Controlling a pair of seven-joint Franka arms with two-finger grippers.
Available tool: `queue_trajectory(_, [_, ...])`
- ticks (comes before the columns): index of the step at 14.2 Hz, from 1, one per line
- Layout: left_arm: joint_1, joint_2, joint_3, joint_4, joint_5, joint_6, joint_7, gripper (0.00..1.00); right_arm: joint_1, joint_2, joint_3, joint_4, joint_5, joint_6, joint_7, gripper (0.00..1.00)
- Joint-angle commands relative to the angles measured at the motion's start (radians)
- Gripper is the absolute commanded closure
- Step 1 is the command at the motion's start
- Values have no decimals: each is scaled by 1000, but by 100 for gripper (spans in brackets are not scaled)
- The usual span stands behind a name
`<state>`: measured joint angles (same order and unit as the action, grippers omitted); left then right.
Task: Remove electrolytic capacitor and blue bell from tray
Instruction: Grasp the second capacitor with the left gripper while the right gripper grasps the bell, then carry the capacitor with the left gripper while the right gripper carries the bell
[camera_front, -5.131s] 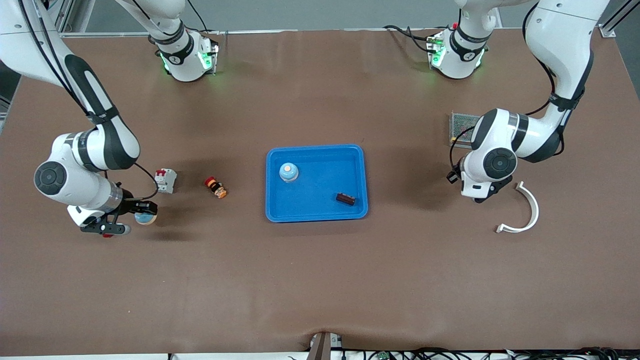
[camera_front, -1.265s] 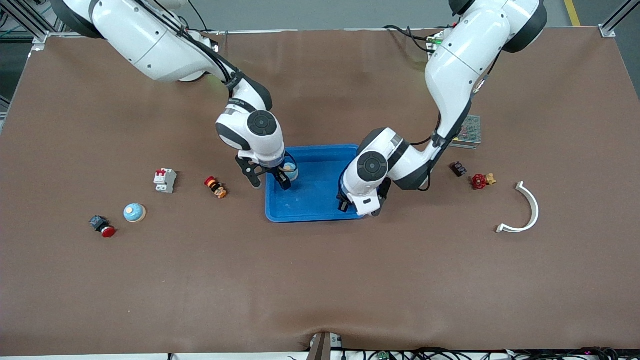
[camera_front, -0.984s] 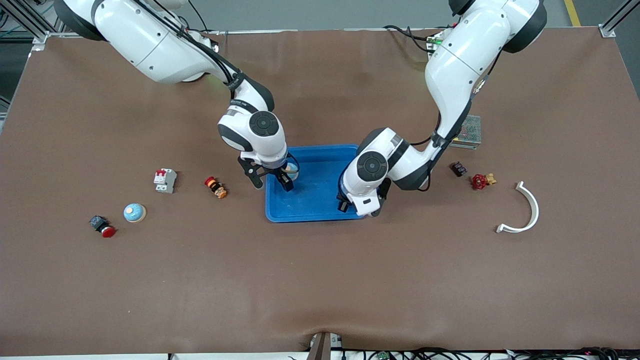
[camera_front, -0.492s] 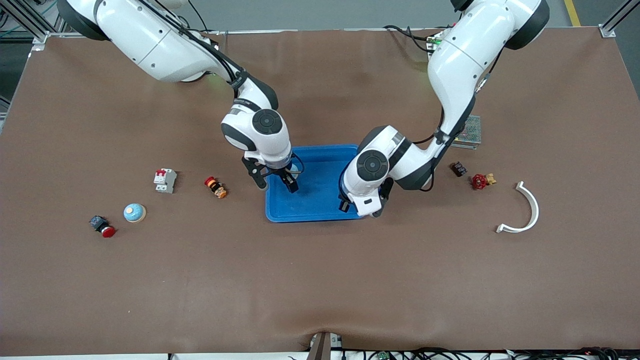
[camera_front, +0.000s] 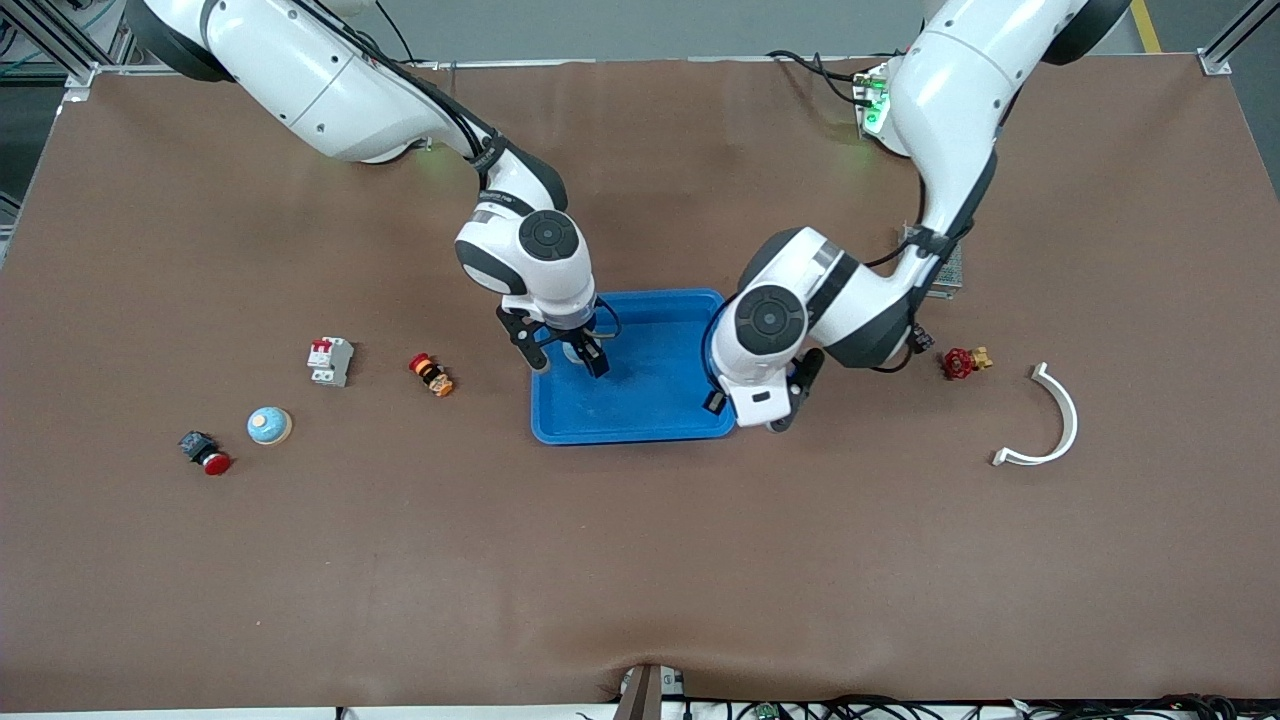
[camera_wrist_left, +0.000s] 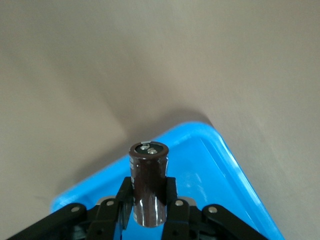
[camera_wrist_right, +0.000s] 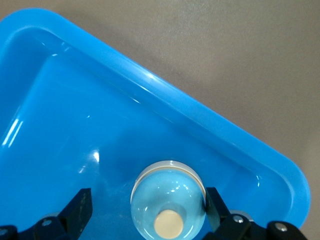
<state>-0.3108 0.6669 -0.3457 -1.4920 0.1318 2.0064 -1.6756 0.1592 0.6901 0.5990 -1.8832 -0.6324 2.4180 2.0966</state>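
A blue tray (camera_front: 640, 420) sits in the middle of the brown desk (camera_front: 640, 560). The right claw (camera_front: 568, 352) is low over the tray's corner toward the right arm's end. Its fingers are spread wide, one on each side of the blue bell (camera_wrist_right: 168, 200), with a gap on one side and the other finger right against the bell. The bell sits on the tray floor by that corner. The left claw (camera_front: 758, 408) is over the tray's edge toward the left arm's end. It is squeezed tight on a dark brown capacitor (camera_wrist_left: 148, 182), which lies level between its fingers (camera_wrist_left: 116, 210). A second blue bell (camera_front: 268, 425) rests on the desk toward the right arm's end, by a red button (camera_front: 206, 452)
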Motion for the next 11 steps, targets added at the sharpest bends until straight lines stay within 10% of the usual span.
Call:
queue_trajectory(1, [54, -81, -1, -54, 9, -57, 98, 100, 13, 22, -2, 16, 14, -5, 14, 0])
queue_trajectory(3, [100, -116, -1, -92, 9, -70, 173, 100, 13, 20, -2, 16, 14, -5, 14, 0])
queue_trajectory(6, [174, -161, -1, -157, 9, -72, 298, 100, 10, 17, 1, 28, 16, -13, 14, 100])
queue_trajectory(11, [300, -208, -1, -243, 9, -72, 503, 100, -7, 12, 18, 58, 33, -22, 28, 100])
